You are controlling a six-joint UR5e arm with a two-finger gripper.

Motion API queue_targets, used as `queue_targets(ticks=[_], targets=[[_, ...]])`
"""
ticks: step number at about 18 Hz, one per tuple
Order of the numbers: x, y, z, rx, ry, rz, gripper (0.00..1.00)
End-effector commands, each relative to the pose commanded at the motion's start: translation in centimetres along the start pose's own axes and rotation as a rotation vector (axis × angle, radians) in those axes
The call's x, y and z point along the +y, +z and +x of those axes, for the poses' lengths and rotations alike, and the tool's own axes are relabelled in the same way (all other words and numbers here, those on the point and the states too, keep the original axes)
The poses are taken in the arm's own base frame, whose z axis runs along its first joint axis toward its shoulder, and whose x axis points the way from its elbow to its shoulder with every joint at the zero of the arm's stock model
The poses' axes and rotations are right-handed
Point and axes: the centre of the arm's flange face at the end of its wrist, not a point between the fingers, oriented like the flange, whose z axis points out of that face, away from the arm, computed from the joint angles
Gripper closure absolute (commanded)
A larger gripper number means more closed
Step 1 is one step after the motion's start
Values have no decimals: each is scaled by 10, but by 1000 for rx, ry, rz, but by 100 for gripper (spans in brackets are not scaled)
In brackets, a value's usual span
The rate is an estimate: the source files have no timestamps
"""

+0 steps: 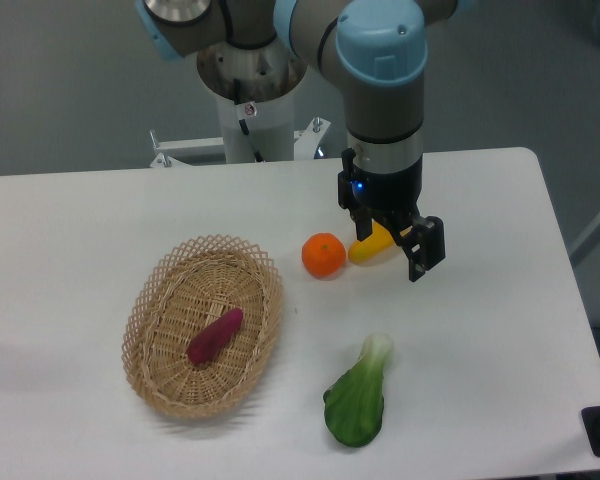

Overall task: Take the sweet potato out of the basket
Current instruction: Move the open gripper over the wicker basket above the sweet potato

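Toward the counter's point(70, 230) left side sits the basket point(166, 385), with the sweet potato point(215, 336) lying slantwise on its woven floor. Near the counter's middle rests an orange point(323, 255), a yellow squash point(372, 247) just beside it. A green leafy vegetable point(358, 397) lies near the front edge. The pincer point(392, 248) hangs spread over the squash, holding nothing.

White table point(100, 220), plain grey wall point(60, 80)
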Motion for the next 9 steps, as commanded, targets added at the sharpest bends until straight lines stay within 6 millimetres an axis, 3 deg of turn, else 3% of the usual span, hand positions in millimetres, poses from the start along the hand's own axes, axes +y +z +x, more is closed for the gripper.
queue_targets(ticks=[3, 5, 7, 9], targets=[[-28, 16, 18, -22, -64, 32, 0], [-59, 29, 39, -37, -112, 80, 0], [-63, 43, 53, -23, -200, 82, 0], [-79, 50, 70, 2, -187, 83, 0]])
